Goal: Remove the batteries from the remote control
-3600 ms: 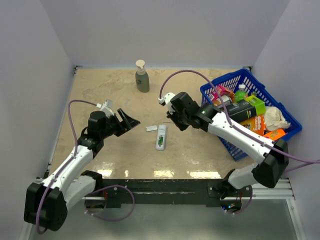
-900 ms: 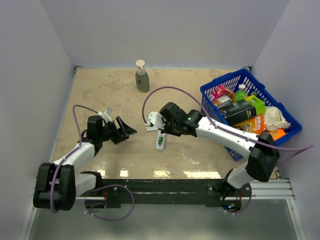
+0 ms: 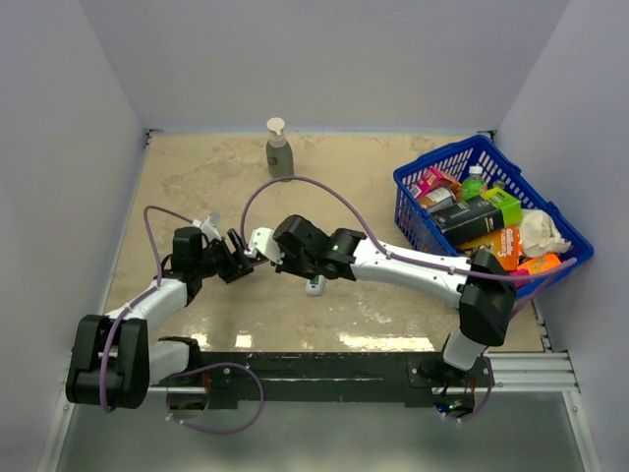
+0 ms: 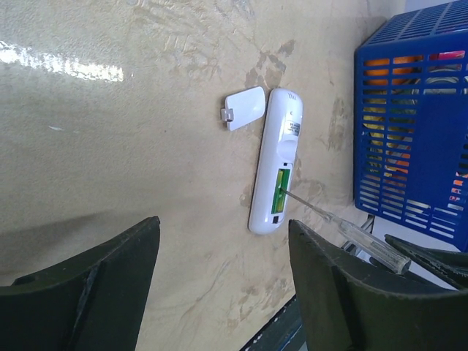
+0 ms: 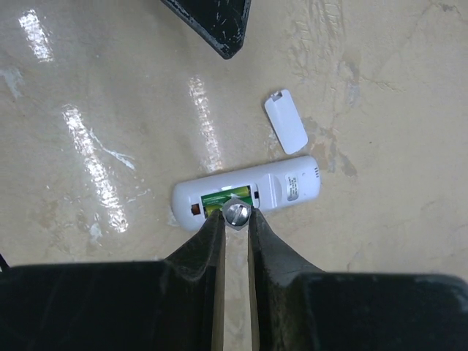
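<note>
The white remote control (image 5: 248, 194) lies flat on the table with its battery recess uncovered and facing up. Green batteries (image 5: 227, 197) sit inside it. My right gripper (image 5: 235, 219) is shut on a screwdriver (image 5: 238, 213), held at a slant over the recess. In the left wrist view its thin shaft (image 4: 311, 206) reaches the green batteries (image 4: 280, 191) in the remote control (image 4: 276, 172). From above, my right arm hides most of the remote control (image 3: 314, 287). My left gripper (image 4: 223, 223) stands open and empty to the left of it (image 3: 239, 260).
The small white battery cover (image 5: 286, 121) lies on the table beside the remote's far end. A blue basket (image 3: 423, 177) full of packages stands at the right. A soap dispenser bottle (image 3: 280, 152) stands at the back.
My right arm has swung left over the remote with the screwdriver and now hides most of the remote and the cover from above. The left gripper has moved lower.
</note>
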You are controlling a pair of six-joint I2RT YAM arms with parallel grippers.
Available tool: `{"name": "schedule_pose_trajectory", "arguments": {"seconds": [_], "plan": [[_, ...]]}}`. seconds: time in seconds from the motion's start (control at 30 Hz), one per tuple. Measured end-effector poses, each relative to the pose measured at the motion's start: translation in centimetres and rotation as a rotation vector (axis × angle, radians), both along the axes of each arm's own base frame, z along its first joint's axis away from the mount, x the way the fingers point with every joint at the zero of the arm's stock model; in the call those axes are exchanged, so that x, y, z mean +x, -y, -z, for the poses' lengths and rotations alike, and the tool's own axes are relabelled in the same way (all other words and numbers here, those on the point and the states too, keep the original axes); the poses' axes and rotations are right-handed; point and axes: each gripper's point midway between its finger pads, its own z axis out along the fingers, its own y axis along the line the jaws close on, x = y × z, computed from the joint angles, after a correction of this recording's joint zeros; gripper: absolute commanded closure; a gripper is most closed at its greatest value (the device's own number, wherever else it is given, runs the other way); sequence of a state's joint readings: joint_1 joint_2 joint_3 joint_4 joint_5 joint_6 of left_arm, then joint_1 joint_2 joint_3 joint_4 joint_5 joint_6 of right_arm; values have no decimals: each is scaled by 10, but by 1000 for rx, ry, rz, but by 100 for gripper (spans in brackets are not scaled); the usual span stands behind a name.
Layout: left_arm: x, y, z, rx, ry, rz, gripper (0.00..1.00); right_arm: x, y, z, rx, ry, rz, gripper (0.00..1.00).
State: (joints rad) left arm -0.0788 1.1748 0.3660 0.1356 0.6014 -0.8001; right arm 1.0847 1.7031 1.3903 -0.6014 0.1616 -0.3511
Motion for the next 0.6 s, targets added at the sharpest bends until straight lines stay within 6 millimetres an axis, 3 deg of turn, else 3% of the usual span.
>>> {"name": "schedule_pose_trajectory", "arguments": {"seconds": [0.13,0.37,0.6], "plan": [[0,0,1,2,-2,-2,25,1,4,0,57,9,37,100],[0,-1,1,4,-3,-5,25,25,33,-5,171,-23,181,100],[-1,-1,2,6,-12,-7,25,32,39,-2,268,-39,271,100]]}}
